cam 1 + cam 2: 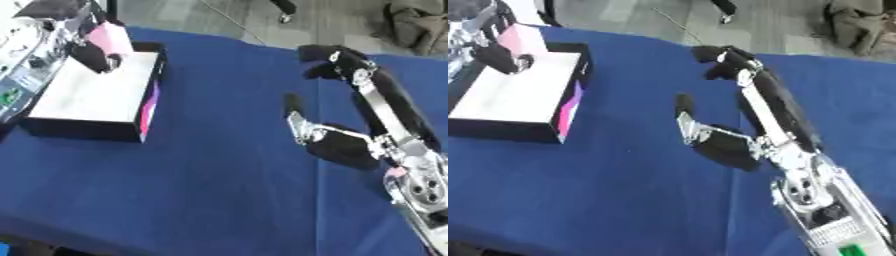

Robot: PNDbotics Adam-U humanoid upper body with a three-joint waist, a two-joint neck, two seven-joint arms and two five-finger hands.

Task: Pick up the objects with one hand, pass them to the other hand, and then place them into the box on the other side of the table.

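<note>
Left eye view — box (87,95) at table (201,190) edge

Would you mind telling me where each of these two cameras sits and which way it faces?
Left eye view: in the head, looking down at the blue table; left hand holds a pink object over the box.
Right eye view: beside it, facing likewise; right hand hovers open.
Both share nearly one picture.
</note>
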